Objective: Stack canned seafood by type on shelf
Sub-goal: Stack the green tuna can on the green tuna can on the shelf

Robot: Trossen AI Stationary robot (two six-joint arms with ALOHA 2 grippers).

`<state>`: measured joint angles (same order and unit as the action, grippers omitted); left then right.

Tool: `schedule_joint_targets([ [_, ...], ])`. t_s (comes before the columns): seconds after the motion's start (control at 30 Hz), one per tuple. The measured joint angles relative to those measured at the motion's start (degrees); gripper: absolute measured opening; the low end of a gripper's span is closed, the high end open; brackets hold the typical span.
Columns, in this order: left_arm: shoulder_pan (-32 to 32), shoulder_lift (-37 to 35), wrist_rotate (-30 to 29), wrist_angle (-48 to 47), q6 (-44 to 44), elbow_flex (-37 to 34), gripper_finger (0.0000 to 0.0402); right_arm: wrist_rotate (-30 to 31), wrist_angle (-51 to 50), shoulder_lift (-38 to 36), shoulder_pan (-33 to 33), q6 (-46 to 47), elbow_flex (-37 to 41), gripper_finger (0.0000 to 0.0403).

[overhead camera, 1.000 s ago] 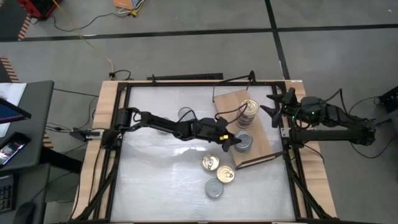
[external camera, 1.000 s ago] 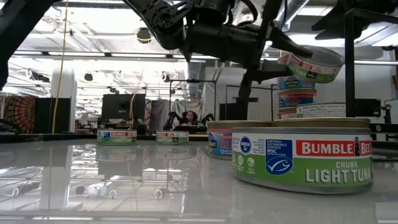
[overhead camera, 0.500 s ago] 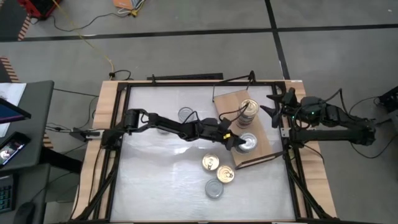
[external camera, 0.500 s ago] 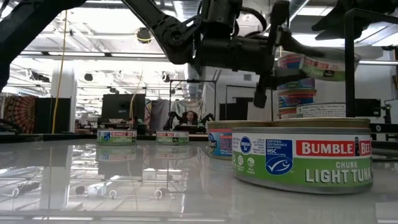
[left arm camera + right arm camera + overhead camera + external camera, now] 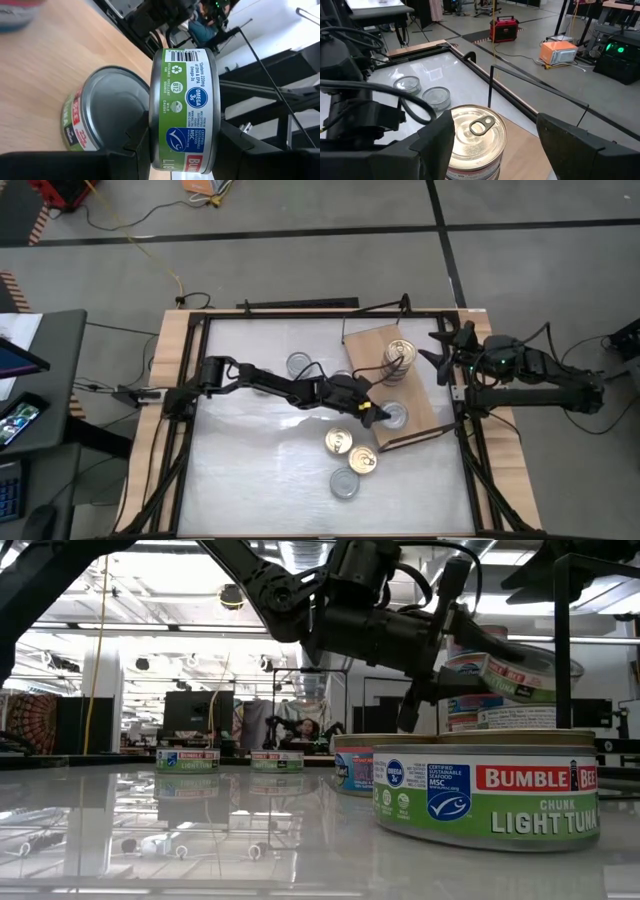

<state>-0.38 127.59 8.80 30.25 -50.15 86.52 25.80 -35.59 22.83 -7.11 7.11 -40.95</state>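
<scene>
Fingers (image 5: 136, 145) of the left gripper (image 5: 372, 412) are clamped on a green-labelled tuna tin (image 5: 184, 107), held tilted just above the shelf (image 5: 365, 345) and right beside a silver-lidded tin (image 5: 107, 112) that already sits on the wood. I judge the step in hand to be setting this tin onto that one to start a second pile. The right gripper (image 5: 437, 352) waits at the shelf's far edge with its fingers spread wide and nothing between them. As for progress, the job looks to be somewhere around its middle. One pile is up on the shelf, a stack of tins (image 5: 399, 358) topped by a gold pull-tab lid; it is at least four high, though the exact number cannot be told. Next to it are the single silver-lidded tin and the one in the grip. Left on the white tabletop (image 5: 250, 470) I count six. Two gold-lidded tins (image 5: 338, 442) lie touching near the shelf's front corner. One silver-lidded tin (image 5: 344, 483) sits just in front of them. Three more silver-lidded tins (image 5: 407, 84) stand behind or partly under the left arm. So six tins are yet to be fetched and sorted.
</scene>
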Motion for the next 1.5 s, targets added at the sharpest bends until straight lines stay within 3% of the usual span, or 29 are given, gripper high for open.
schedule_joint_targets([
  [0.33, 0.0, 0.0, 1.2, -0.6, 2.4, 0.0, 0.0153, 0.0, 0.0, 0.0, 0.0, 0.0, 0.0, 0.0306],
  [0.7, 0.0, 0.0, 1.3, -1.2, 4.7, 0.0, 0.0241, 0.0, 0.0, 0.0, 0.0, 0.0, 0.0, 0.0306],
  [0.9, 0.7, -0.2, 3.5, -1.8, 14.7, 0.0, 0.0279, 0.0, -0.1, 0.0, 0.0, 0.0, 0.0, 0.0306],
  [1.5, 2.6, -1.6, 4.9, -8.5, 22.8, 0.0, 0.0283, 0.0, -0.5, 0.0, 0.0, 0.0, 0.0, 0.0306],
])
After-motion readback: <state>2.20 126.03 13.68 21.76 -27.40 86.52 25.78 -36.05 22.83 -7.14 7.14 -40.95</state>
